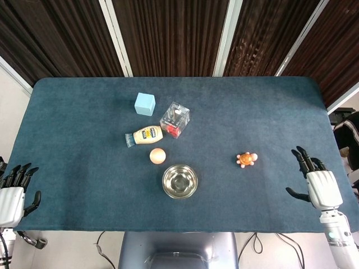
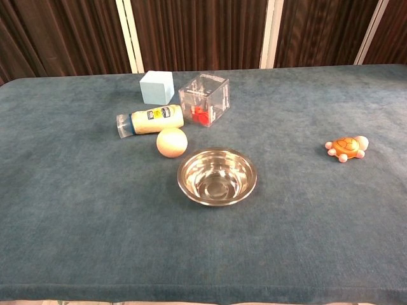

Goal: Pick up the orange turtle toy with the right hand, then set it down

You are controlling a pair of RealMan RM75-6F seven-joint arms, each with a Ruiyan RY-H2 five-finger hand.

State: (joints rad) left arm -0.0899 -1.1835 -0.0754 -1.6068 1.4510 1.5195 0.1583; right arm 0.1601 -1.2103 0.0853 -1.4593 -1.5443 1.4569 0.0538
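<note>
Only the head view shows the hands. The right hand [image 1: 321, 188] sits over the table's [image 1: 84, 112] right edge, palm side hidden, fingers [image 1: 300, 158] spread and pointing away from the robot, thumb out to the left; it holds nothing. The left hand [image 1: 11, 199] is at the lower left, just off the table's corner, fingers likewise apart and empty. The chest view has neither hand in it, but it gives a closer, lower look at the objects.

The turtle [image 1: 247, 159] lies on the cloth right of centre, well apart from the right hand and from everything else. In the chest view the turtle [image 2: 344, 148] shows an orange patterned shell with pale feet at its rim and a pale head at its right end, so its long axis runs roughly left to right, head toward the right edge and tilted slightly away from the robot. From above the same lie shows, though the toy is small there and the exact angle is hard to judge.

Left of centre stands a cluster: a steel bowl [image 2: 217, 176] nearest the robot, a pale ball [image 2: 172, 142] just beyond it to the left, a bottle [image 2: 149, 121] lying on its side with its cap to the left, a light blue cube [image 2: 156, 87], and a clear box [image 2: 203, 100] with something red inside.
</note>
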